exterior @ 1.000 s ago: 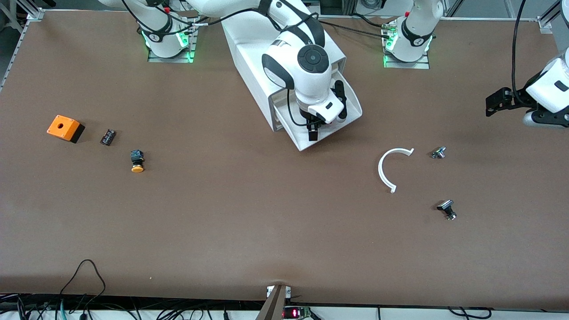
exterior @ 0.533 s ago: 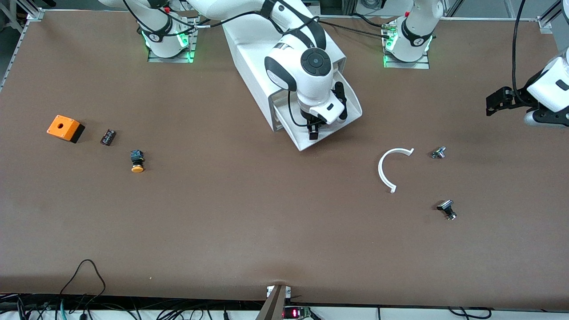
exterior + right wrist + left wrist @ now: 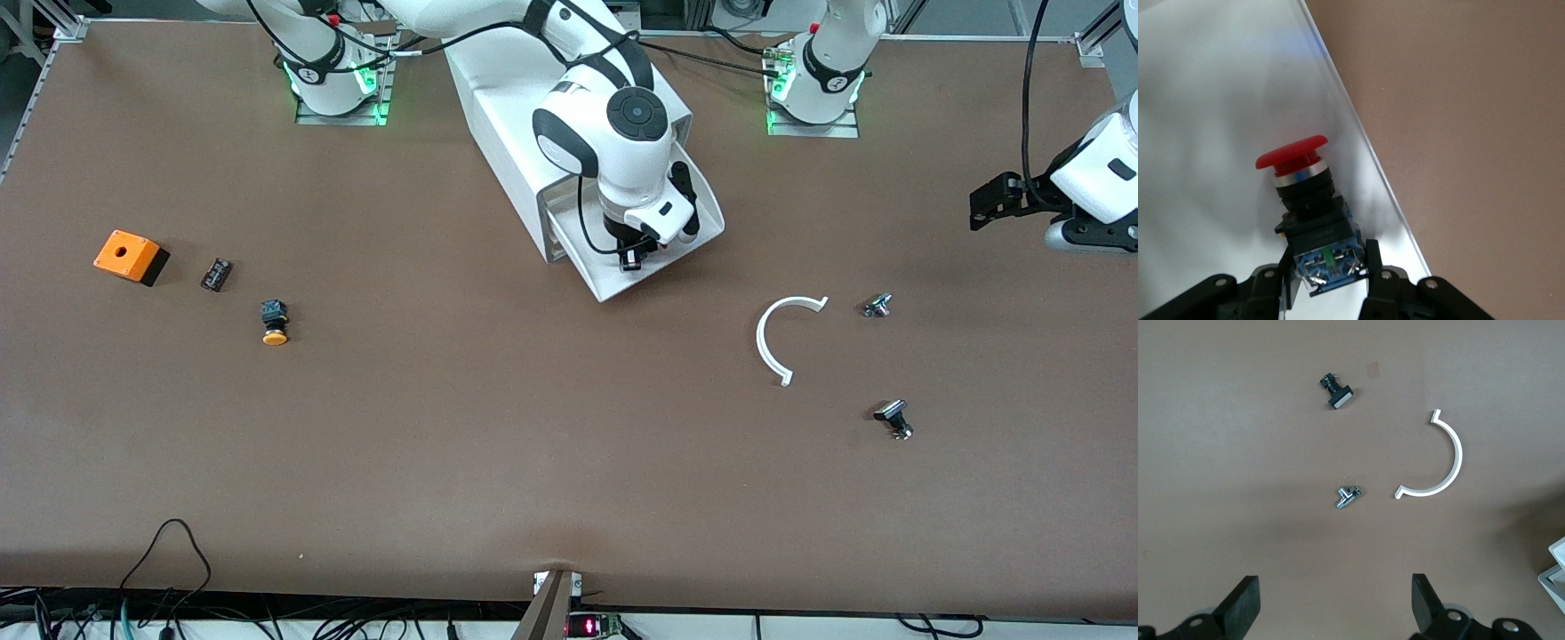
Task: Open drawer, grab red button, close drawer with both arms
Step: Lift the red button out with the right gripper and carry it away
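Grabbing is the step in hand: the shallow white plastic drawer with the cream front [image 3: 653, 267] stands pulled out of the white box cabinet [image 3: 524, 116], and the right gripper [image 3: 633, 258] is down inside it. In the right wrist view its black fingers [image 3: 1371, 263] sit closed against the black-and-blue body of the small push button with the round red cap [image 3: 1305, 200], which lies close against the drawer's wall. I judge the hold made but the button not yet lifted. Next the button must come straight up over that wall without snagging it, so the drawer can be pushed shut.

Well away from the cabinet, toward the left arm's end of the table, the left gripper [image 3: 991, 203] waits in the air, its fingers [image 3: 1245, 610] spread wide and holding nothing, over bare brown tabletop [image 3: 533, 444].
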Available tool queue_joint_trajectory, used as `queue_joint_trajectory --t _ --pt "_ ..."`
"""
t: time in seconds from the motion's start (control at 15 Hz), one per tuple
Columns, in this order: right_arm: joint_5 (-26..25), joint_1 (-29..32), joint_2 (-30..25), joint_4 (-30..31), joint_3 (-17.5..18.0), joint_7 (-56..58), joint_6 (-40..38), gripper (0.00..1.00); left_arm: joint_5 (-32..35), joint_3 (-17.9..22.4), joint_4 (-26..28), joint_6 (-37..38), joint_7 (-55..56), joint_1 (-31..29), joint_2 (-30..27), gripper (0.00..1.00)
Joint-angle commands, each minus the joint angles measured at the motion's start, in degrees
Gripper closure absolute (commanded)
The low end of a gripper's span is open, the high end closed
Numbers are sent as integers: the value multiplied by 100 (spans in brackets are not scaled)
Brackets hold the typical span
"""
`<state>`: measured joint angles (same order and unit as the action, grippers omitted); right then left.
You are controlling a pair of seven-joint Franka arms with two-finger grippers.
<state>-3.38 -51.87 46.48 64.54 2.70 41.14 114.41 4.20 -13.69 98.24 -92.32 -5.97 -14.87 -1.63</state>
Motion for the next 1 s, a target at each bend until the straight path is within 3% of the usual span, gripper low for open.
queue_joint_trajectory --t 0.0,0.27,0.4,0.53,0.8,0.93 --pt "-75 -60 -51 -160 -33 -26 -33 75 2 -19 -226 188 53 1 111 0" --pt "4 -34 -550 -214 -243 -447 -138 76 2 -10 -235 179 52 10 137 0" --pt "344 19 -858 -170 -619 -536 -139 76 -33 -19 -252 171 52 1 137 0" --pt "549 28 -1148 101 -1042 -790 -69 76 -208 -19 -436 188 44 10 207 0" --pt "549 370 -1623 927 -1473 -1660 -7 76 -103 -81 -498 398 18 107 619 0" --pt "645 799 -1755 1305 -1518 -2055 221 76 -103 -46 -700 417 8 72 952 0"
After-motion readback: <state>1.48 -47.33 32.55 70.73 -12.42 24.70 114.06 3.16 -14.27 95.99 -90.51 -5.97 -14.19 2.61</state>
